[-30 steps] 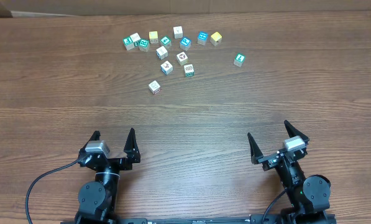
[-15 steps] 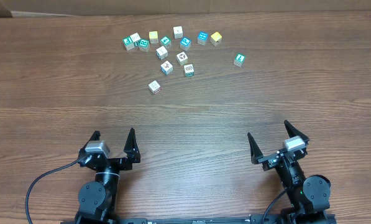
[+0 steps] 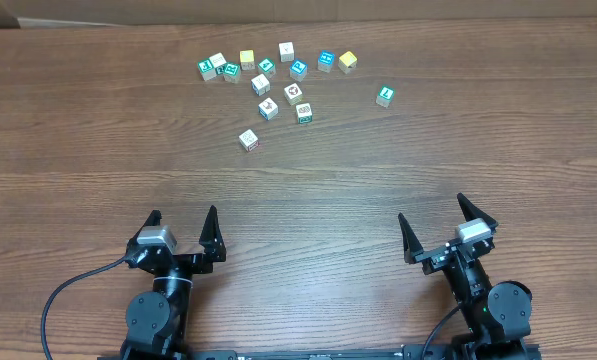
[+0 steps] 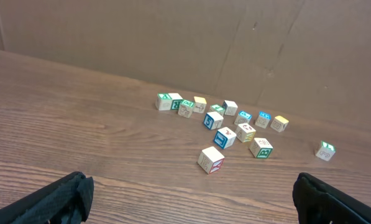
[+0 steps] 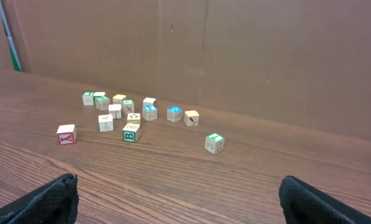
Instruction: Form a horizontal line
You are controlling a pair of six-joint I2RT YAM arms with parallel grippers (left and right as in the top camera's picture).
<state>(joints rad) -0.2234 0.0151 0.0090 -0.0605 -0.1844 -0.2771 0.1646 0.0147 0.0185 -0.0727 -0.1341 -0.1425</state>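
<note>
Several tiny whitish cubes (image 3: 278,75) with teal, green, yellow and red faces lie scattered at the far middle of the wooden table (image 3: 98,150). A horizontal line is in view. One red-marked cube (image 3: 247,140) sits nearest, and a green-faced cube (image 3: 384,96) lies apart to the right. My left gripper (image 3: 184,212) and right gripper (image 3: 431,207) rest at the near edge, both open and holding nothing. From the left wrist, the left gripper (image 4: 190,186) faces the cubes (image 4: 225,121). From the right wrist, the right gripper (image 5: 178,186) faces the same cubes (image 5: 126,112).
A brown cardboard wall (image 4: 173,43) stands behind the cubes along the table's far edge. A black cable (image 3: 58,295) loops from the left arm's base at the near left. Bare wood lies between the grippers and the cubes.
</note>
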